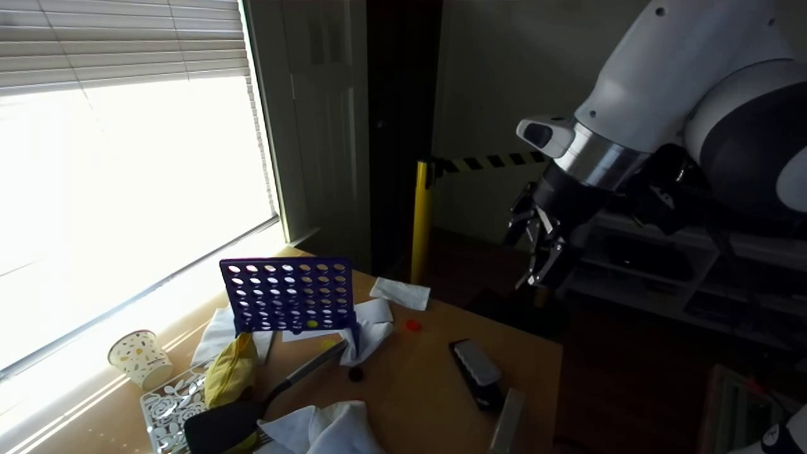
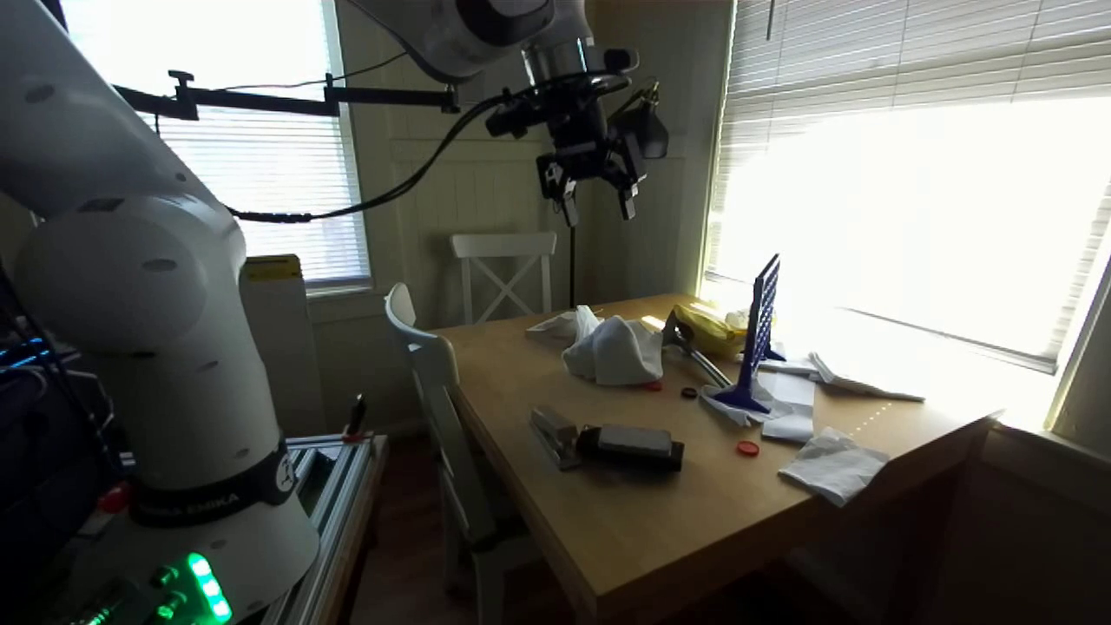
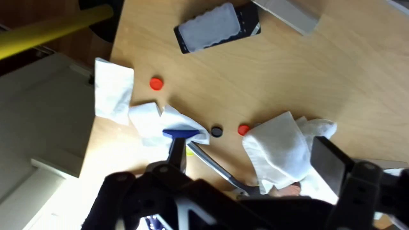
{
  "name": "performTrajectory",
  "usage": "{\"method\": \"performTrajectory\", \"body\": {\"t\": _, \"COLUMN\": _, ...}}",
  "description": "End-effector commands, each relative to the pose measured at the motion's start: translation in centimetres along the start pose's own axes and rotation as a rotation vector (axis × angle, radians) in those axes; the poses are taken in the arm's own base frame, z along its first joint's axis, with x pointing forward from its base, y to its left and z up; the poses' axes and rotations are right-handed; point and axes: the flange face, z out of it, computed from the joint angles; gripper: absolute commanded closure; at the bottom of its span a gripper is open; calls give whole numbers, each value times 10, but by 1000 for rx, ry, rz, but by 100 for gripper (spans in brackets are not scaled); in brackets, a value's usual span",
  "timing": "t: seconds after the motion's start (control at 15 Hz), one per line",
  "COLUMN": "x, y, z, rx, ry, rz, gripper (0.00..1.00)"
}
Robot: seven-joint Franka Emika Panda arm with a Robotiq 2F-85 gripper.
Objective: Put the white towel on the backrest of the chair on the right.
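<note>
The end effector (image 2: 598,210) hangs empty, jaws spread. The towel (image 2: 614,351) lies crumpled below, inset from the robot-side edge of the surface (image 2: 642,521), its long axis unclear.

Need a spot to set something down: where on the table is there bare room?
Between the black-and-grey item and the bunched white towel; also, in an exterior view, from that item to the table's nearest corner. Crowded around the blue game rack: napkins, spatula, yellow pouch.

White towel (image 1: 342,430) partly outside an exterior view
</note>
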Motion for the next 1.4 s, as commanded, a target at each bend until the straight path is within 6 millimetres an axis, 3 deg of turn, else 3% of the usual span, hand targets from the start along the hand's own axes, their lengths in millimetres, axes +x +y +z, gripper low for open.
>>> {"method": "performTrajectory", "body": {"t": 0.0, "x": 34, "y": -36, "z": 19, "rx": 91, "ry": 50, "rz": -164, "gripper": 0}}
{"method": "performTrajectory", "body": {"t": 0.07, "x": 16, "y": -22, "z": 8, "rx": 42, "ry": 21, "rz": -90, "gripper": 0}}
{"method": "performTrajectory", "body": {"t": 0.27, "x": 27, "y": -40, "z": 19, "rx": 70, "ry": 30, "rz": -147, "gripper": 0}}
{"method": "performTrajectory", "body": {"t": 0.47, "x": 29, "y": -38, "z": 19, "rx": 70, "ry": 33, "rz": -152, "gripper": 0}}
{"method": "performTrajectory", "body": {"t": 0.53, "x": 27, "y": -35, "z": 27, "rx": 96, "ry": 8, "rz": -113, "gripper": 0}}
{"method": "performTrajectory", "body": {"t": 0.93, "x": 79, "y": -50, "z": 118, "rx": 281, "ry": 70, "rz": -153, "gripper": 0}}
{"method": "performTrajectory", "body": {"t": 1.13, "x": 114, "y": -52, "z": 162, "rx": 318, "ry": 99, "rz": -188, "gripper": 0}}
{"method": "performTrajectory", "body": {"t": 1.33, "x": 154, "y": -66, "z": 204, "rx": 376, "ry": 108, "rz": -253, "gripper": 0}}
